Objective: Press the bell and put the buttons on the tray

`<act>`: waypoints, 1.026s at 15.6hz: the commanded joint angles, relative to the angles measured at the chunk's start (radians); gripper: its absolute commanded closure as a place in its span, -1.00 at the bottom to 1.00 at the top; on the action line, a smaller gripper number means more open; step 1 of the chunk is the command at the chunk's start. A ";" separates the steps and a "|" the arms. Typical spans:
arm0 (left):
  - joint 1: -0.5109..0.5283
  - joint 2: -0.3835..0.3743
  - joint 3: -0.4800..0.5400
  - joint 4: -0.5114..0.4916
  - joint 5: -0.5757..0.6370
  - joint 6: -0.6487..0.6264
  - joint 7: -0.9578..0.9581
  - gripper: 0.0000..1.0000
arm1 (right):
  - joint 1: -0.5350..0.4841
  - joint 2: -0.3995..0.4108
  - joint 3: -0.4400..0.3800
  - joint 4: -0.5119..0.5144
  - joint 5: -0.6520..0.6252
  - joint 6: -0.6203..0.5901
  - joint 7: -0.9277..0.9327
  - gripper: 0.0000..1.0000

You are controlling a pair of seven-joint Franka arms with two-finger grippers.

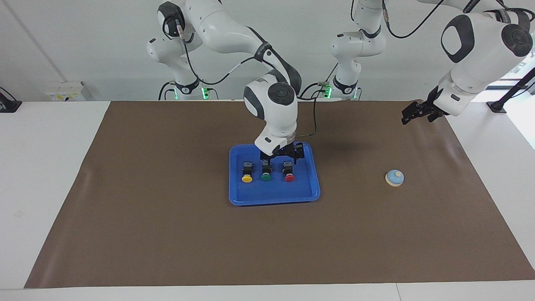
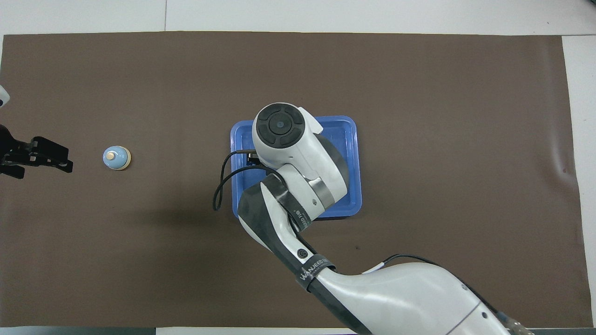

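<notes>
Risk: right gripper, fingers open w/ nothing held, hangs just above red button and green button on tray, at 12 o'clock of them, so a sideways move could knock them, while left gripper, also open and empty, waits at 12 o'clock of bell.

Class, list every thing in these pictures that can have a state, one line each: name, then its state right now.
Yellow button: in tray, cap away from robots.
Green button: in tray, beside yellow.
Red button: in tray, free.
Tray: flat on mat, holds three buttons.
Bell: on mat, untouched.
Right gripper: open, over tray.
Left gripper: waiting, raised.
</notes>
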 commanded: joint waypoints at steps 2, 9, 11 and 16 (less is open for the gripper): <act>-0.004 -0.028 0.003 -0.028 -0.001 0.007 0.004 -1.00 | -0.171 -0.203 0.010 -0.162 -0.007 -0.033 -0.223 -1.00; -0.004 -0.028 0.003 -0.028 0.001 0.007 0.004 -1.00 | -0.381 -0.419 0.010 -0.292 -0.073 -0.182 -0.501 -1.00; -0.004 -0.028 0.003 -0.028 -0.001 0.007 0.004 -1.00 | -0.427 -0.470 0.010 -0.344 -0.073 -0.182 -0.551 -1.00; -0.004 -0.028 0.003 -0.028 0.001 0.007 0.004 -1.00 | -0.521 -0.498 0.010 -0.358 -0.075 -0.182 -0.670 -1.00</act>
